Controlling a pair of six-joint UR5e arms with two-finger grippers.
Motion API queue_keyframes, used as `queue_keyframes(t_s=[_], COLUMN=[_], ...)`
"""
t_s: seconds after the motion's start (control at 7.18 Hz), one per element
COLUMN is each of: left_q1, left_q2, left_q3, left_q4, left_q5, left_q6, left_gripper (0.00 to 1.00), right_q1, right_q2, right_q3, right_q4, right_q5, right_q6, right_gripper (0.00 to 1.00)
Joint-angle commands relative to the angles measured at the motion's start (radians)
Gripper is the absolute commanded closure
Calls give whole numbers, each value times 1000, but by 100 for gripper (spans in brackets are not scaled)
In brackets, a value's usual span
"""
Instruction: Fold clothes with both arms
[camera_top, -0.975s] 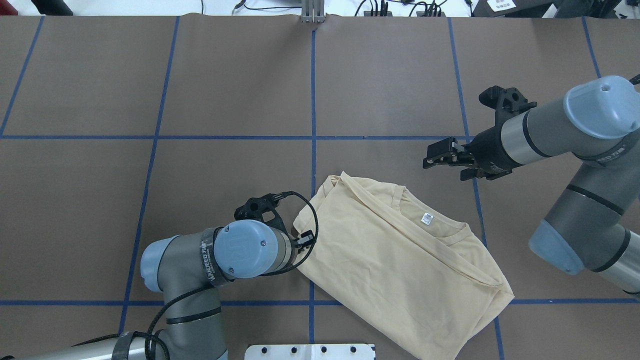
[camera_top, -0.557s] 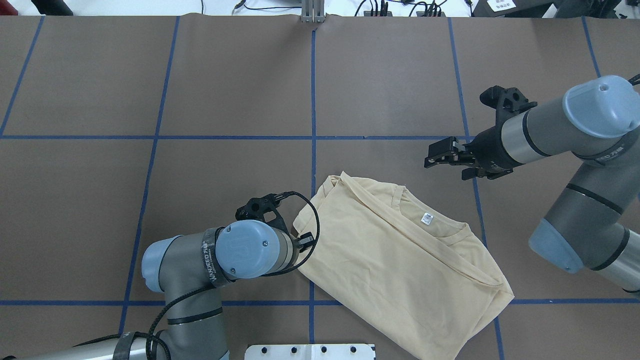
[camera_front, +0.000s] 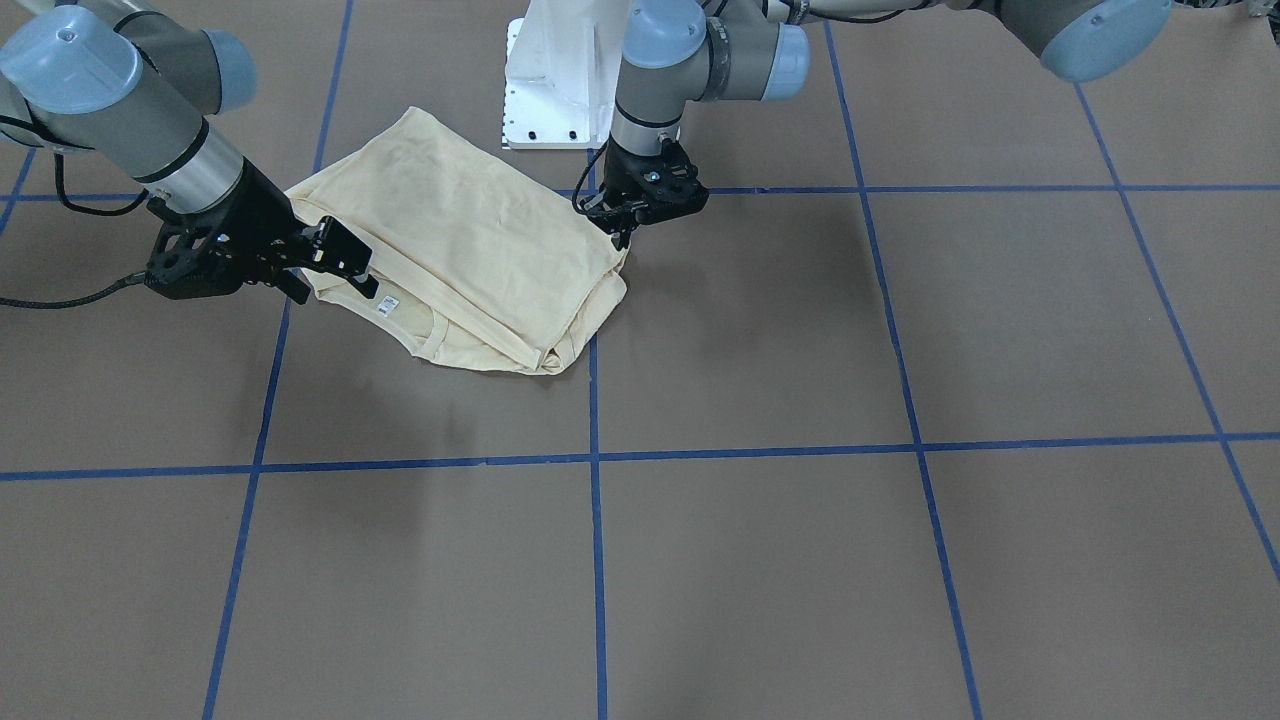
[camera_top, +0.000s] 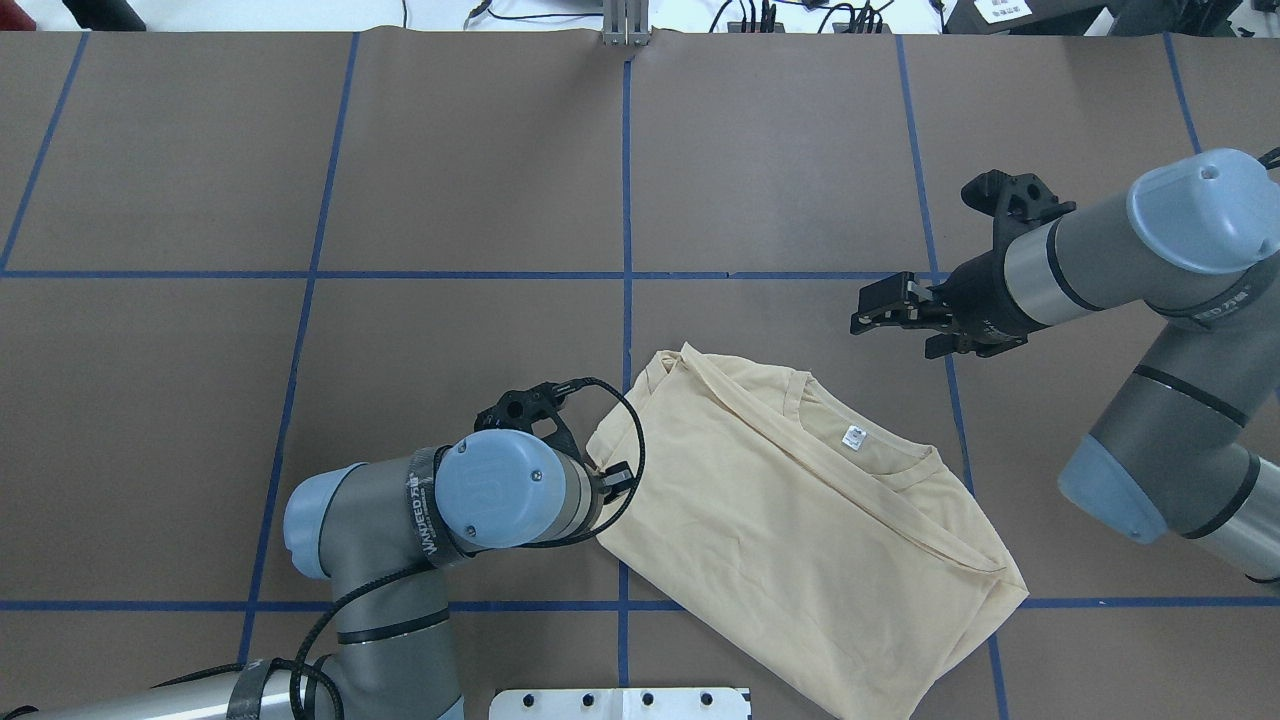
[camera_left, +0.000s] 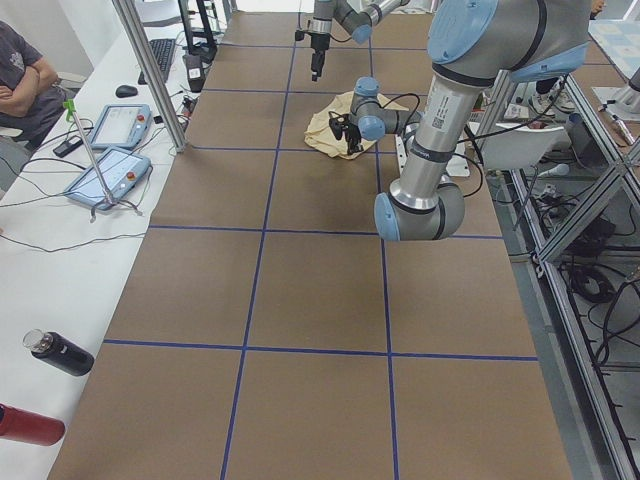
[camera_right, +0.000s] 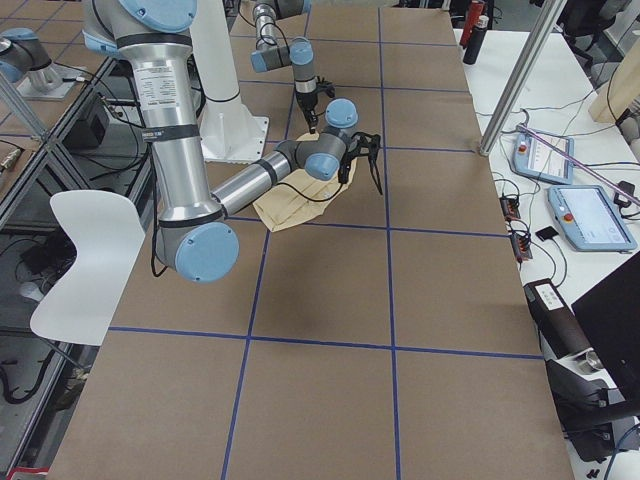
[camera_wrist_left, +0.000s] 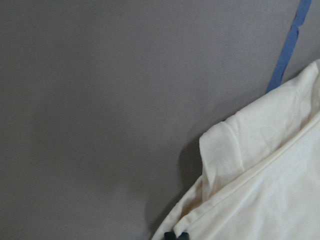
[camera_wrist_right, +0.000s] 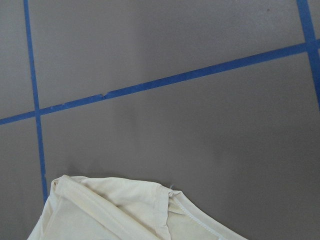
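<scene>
Brown table fills most of the view, crossed by blue tape lines. Along the bottom edge lies the cream T-shirt, folded over itself, with what looks like its neckline seam at right.

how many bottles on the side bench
2: a black bottle on the white bench in the exterior left view, a red bottle nearer the camera; others may be hidden.

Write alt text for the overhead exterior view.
A folded cream T-shirt lies on a brown table gridded with blue tape. The left gripper is at the shirt's left edge, mostly hidden under its wrist; the right gripper, open, is apart from the shirt, beyond the collar.
</scene>
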Motion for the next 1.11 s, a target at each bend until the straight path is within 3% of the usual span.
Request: queue_keyframes(t_s=[0.0,0.42,0.56,0.97], left_q1=[-69,-139,-153,-222], left_q2=[-1,-7,-10,-137], left_q3=[18,52,77,256], left_q4=[5,2,-11,-72], left_q5=[8,12,61,72], left_q6=[2,59,103,143], left_gripper=[100,100,100,100], right_q1=[11,30,30,30], right_q2=[0,0,0,0], right_q3=[0,-6,-12,-23], right_q4=[0,-3,-1,5], right_q5=[6,4,4,3], right_q6=[0,-11,-11,-12], right_gripper=[0,0,0,0])
